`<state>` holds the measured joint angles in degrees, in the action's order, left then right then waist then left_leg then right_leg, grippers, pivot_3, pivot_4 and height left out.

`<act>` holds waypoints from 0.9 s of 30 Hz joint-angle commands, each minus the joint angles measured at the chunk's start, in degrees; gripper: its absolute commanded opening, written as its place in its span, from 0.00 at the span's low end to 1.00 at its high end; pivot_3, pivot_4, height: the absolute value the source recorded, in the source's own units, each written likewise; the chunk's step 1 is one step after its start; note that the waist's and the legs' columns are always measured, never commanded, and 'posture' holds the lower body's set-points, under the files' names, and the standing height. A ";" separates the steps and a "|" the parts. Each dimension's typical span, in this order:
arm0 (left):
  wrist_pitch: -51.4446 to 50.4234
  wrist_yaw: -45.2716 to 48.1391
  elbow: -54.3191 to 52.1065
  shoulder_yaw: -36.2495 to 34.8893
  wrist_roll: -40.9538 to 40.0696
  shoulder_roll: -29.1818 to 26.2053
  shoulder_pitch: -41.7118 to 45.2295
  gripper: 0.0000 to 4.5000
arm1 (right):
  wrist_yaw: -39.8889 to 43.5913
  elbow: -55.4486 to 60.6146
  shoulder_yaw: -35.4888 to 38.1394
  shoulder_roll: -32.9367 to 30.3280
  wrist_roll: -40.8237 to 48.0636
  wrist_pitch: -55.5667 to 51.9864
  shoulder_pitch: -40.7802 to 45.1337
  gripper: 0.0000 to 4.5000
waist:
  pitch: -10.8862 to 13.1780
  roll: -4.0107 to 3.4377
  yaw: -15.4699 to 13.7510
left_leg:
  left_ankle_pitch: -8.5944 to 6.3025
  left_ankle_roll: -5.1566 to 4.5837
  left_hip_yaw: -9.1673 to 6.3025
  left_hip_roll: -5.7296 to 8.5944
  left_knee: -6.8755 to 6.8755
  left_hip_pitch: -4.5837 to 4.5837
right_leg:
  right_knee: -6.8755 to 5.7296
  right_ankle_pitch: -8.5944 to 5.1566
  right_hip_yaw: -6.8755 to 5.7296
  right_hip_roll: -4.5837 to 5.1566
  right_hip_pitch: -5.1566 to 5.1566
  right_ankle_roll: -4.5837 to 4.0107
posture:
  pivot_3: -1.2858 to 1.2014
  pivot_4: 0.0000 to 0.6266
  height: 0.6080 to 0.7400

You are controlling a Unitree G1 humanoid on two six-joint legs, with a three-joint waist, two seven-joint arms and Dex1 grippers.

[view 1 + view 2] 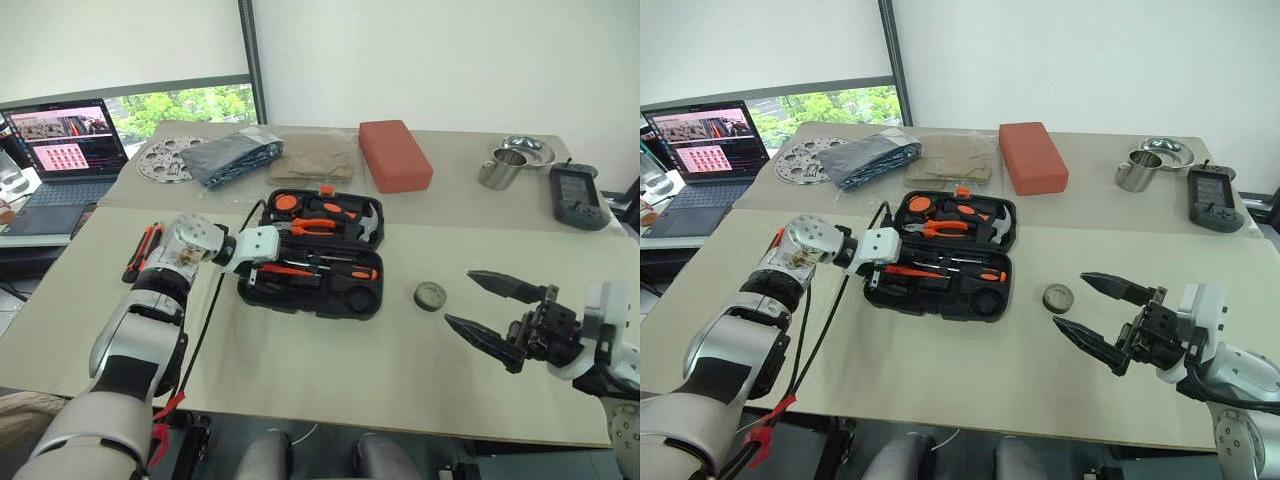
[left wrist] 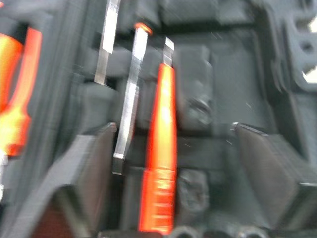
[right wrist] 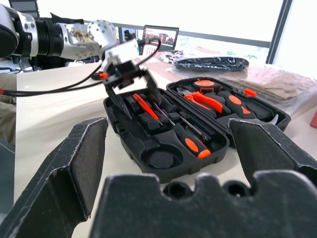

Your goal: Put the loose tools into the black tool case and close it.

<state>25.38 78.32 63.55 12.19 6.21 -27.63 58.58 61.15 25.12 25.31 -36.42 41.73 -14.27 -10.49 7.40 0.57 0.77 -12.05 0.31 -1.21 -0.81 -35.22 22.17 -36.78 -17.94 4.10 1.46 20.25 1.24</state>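
The left hand (image 1: 258, 268) hangs over the near-left end of the black tool case (image 1: 312, 252), its fingers spread apart with nothing between them. In the left wrist view a small all-orange screwdriver (image 2: 159, 148) lies in a slot directly under the spread fingers, with two bare metal shafts beside it. The right hand (image 1: 490, 308) hovers above the surface (image 1: 330, 370) well to the right of the case, its two black fingers wide apart and empty.

The case lies open and flat on the surface. Its near half holds the all-orange screwdriver, one screwdriver with a black-orange handle (image 1: 352, 271) and, at the near-right corner, an empty round recess (image 3: 162, 159). The far half holds pliers (image 1: 312, 227) with orange grips, a hammer (image 1: 362, 222) and an orange-and-black round thing, probably a tape measure (image 1: 286, 203).

One small dark tape roll (image 1: 430, 296) lies loose on the surface between the case and the right hand. One orange-and-black tool (image 1: 143, 250) lies loose on the left, partly hidden behind the left arm; what kind of tool it is cannot be told.

Farther back sit one red-orange block (image 1: 394, 154), one folded tan cloth (image 1: 315, 155), one dark wrapped bundle (image 1: 232, 153), one perforated metal disc (image 1: 165, 159), one metal cup (image 1: 500, 168), one metal bowl (image 1: 530, 148) and one dark handheld device (image 1: 578, 196). A laptop (image 1: 68, 150) stands open at far left.
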 commanded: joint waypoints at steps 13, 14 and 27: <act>-21.18 -10.48 -23.41 -13.86 -14.96 0.21 -7.06 0.56 | 0.23 -0.21 -0.68 0.35 0.01 2.38 1.07 1.00 | -0.03 -0.05 0.08 | 0.01 -0.02 -0.21 -0.05 -0.01 -0.06 | -0.13 0.09 0.01 0.02 -0.01 -0.16 | 0.52 0.24 1.00; -23.39 -13.27 -26.23 -14.21 -14.96 0.95 -9.19 0.47 | 0.23 -0.14 -0.74 0.40 0.01 2.48 1.01 1.00 | -0.03 -0.06 0.08 | 0.01 -0.02 -0.24 -0.05 -0.02 -0.05 | -0.14 0.12 0.01 0.02 -0.01 -0.20 | 0.52 0.24 1.00; -45.66 -38.54 -54.65 -11.86 -11.09 7.01 -30.94 0.01 | 0.52 -0.73 -1.72 -0.11 0.58 2.57 1.42 1.00 | -0.04 -0.07 0.05 | 0.05 -0.03 -0.42 -0.07 -0.03 -0.22 | -0.26 0.19 0.17 0.13 -0.10 -0.33 | 0.52 0.24 1.00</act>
<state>-18.81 42.29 11.76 -0.15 -5.74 -20.68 28.12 61.28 23.95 23.10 -36.03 41.67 -12.86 -9.73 7.36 0.50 0.81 -12.00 0.28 -1.62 -0.88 -35.24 21.95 -37.04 -17.75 4.27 1.59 20.15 0.91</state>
